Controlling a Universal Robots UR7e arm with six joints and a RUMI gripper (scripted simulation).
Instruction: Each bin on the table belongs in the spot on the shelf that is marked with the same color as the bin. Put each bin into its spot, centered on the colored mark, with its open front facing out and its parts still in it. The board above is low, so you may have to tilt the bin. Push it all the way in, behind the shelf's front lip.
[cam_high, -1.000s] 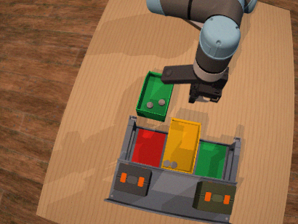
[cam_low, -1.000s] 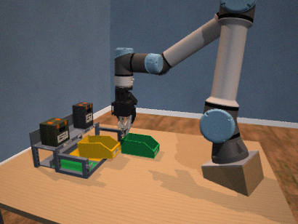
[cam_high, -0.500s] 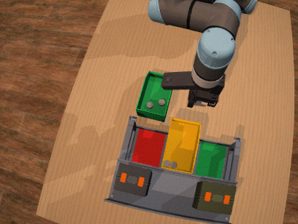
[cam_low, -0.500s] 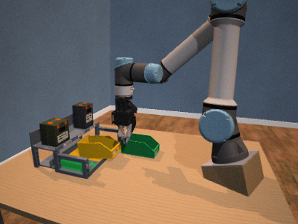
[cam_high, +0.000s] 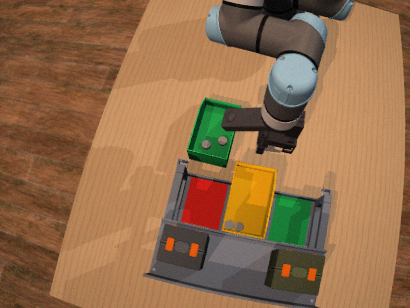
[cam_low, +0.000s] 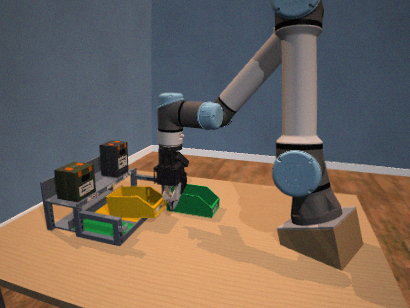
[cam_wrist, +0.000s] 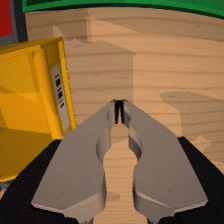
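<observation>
A green bin (cam_high: 212, 131) (cam_low: 198, 200) with two grey parts (cam_high: 213, 143) stands on the table in front of the shelf; its rim shows at the top of the wrist view (cam_wrist: 125, 6). A yellow bin (cam_high: 250, 199) (cam_low: 134, 201) (cam_wrist: 25, 110) with grey parts sits in the shelf's middle spot, its front end sticking out. The red mark (cam_high: 205, 202) (cam_wrist: 5, 17) and the green mark (cam_high: 290, 220) (cam_low: 100, 226) are bare. My gripper (cam_high: 272, 146) (cam_low: 173, 204) (cam_wrist: 119, 101) is shut and empty, low over the table, just off the yellow bin's outer end and right of the green bin.
The grey shelf (cam_high: 322, 200) (cam_low: 50, 210) has a low top board carrying two dark boxes (cam_high: 181, 246) (cam_high: 296, 271) (cam_low: 75, 181) (cam_low: 114, 157). The arm's base (cam_low: 320, 235) stands at the table's far side.
</observation>
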